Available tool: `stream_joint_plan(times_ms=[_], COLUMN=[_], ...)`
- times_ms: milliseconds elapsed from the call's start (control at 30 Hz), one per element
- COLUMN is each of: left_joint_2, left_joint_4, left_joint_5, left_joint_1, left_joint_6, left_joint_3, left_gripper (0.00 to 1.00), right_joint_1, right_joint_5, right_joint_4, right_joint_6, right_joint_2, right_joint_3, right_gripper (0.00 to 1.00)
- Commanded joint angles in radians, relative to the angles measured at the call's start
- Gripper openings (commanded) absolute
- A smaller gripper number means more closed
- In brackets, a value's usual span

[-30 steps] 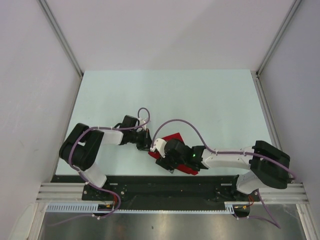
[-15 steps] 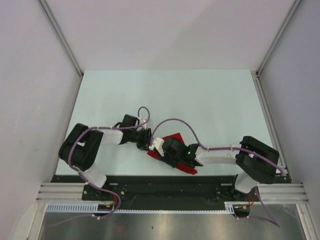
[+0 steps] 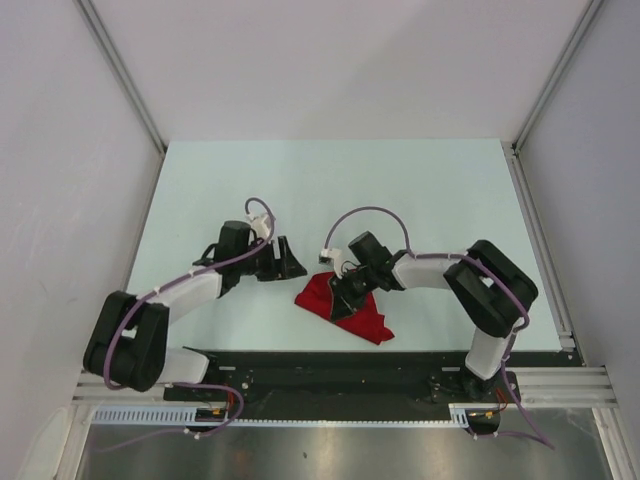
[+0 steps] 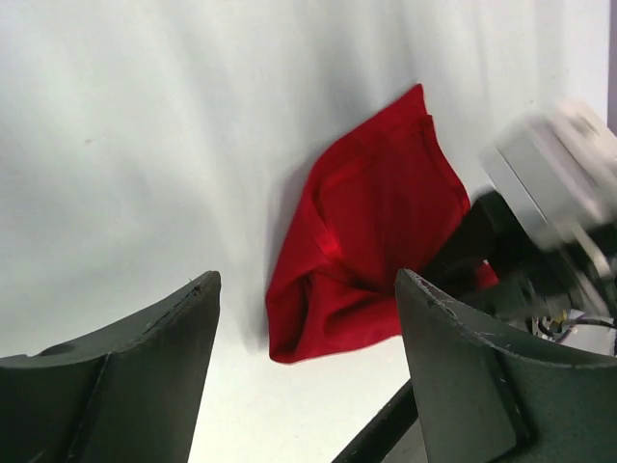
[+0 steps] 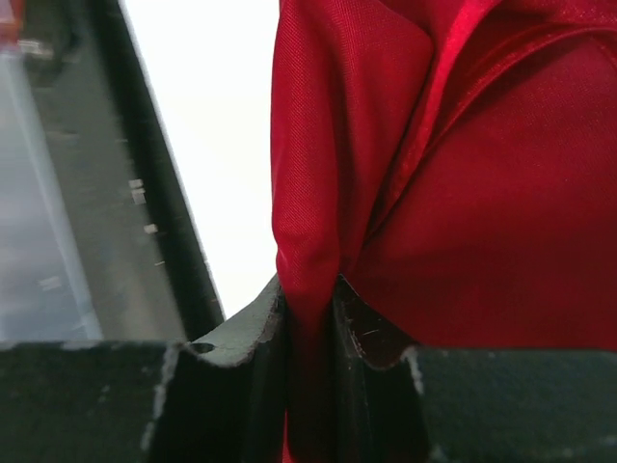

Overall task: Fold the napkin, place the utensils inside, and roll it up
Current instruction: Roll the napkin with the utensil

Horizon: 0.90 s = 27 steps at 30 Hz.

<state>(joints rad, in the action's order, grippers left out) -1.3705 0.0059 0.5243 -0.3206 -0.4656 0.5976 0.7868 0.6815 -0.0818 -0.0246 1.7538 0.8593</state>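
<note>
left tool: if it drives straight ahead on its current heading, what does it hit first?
Most likely the napkin, bunched on the table just ahead of the open left tool. The right tool, pinching that cloth, sits right behind it. Depth is unclear.

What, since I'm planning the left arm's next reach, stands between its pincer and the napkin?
Nothing visible: only bare table separates the open left pincer from the napkin. The right pincer pinches a fold farther right, beyond that path.
</note>
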Motion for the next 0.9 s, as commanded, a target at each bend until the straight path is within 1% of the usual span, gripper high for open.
stream_joint_plan(times_ms=[0, 67, 200, 267, 333, 367, 433, 467, 500, 567, 700, 800, 867], left_joint_2=[0.085, 0.083, 0.041, 0.018, -0.016, -0.027, -0.055, -0.062, -0.071, -0.087, -0.098, -0.101, -0.093], left_joint_4=[0.129, 0.175, 0.229, 0.262, 0.296, 0.308, 0.347, 0.358, 0.368, 0.385, 0.391, 0.381, 0.375], left_joint_5=[-0.011, 0.003, 0.017, 0.028, 0.037, 0.051, 0.063, 0.078, 0.086, 0.098, 0.111, 0.115, 0.112], left_joint_1=[-0.024, -0.047, -0.074, -0.081, -0.087, -0.092, -0.101, -0.109, -0.112, -0.124, -0.133, -0.136, -0.136], left_joint_6=[0.019, 0.01, -0.018, -0.025, -0.036, -0.039, -0.059, -0.065, -0.077, -0.085, -0.093, -0.096, -0.096], left_joint_3=[-0.074, -0.102, -0.13, -0.136, -0.139, -0.139, -0.14, -0.14, -0.14, -0.142, -0.148, -0.156, -0.162], left_gripper=[0.77, 0.75, 0.7, 0.64, 0.61, 0.57, 0.54, 0.48, 0.47, 0.45, 0.45, 0.47, 0.5], right_joint_1=[-0.079, -0.116, -0.159, -0.172, -0.185, -0.189, -0.198, -0.201, -0.204, -0.212, -0.221, -0.228, -0.231], right_joint_5=[0.275, 0.332, 0.386, 0.404, 0.415, 0.418, 0.421, 0.423, 0.424, 0.423, 0.429, 0.431, 0.434], right_joint_4=[-0.053, -0.032, 0.013, 0.024, 0.033, 0.033, 0.042, 0.043, 0.043, 0.048, 0.066, 0.071, 0.071], right_joint_6=[0.04, 0.054, 0.092, 0.1, 0.106, 0.106, 0.115, 0.12, 0.12, 0.126, 0.14, 0.146, 0.15], right_joint_2=[0.131, 0.157, 0.202, 0.23, 0.246, 0.253, 0.262, 0.275, 0.28, 0.295, 0.312, 0.326, 0.329], right_joint_3=[0.015, 0.014, 0.012, 0.012, 0.014, 0.015, 0.015, 0.015, 0.015, 0.015, 0.014, 0.014, 0.014], right_gripper=[0.21, 0.2, 0.2, 0.19, 0.19, 0.19, 0.19, 0.19, 0.19, 0.19, 0.18, 0.18, 0.18])
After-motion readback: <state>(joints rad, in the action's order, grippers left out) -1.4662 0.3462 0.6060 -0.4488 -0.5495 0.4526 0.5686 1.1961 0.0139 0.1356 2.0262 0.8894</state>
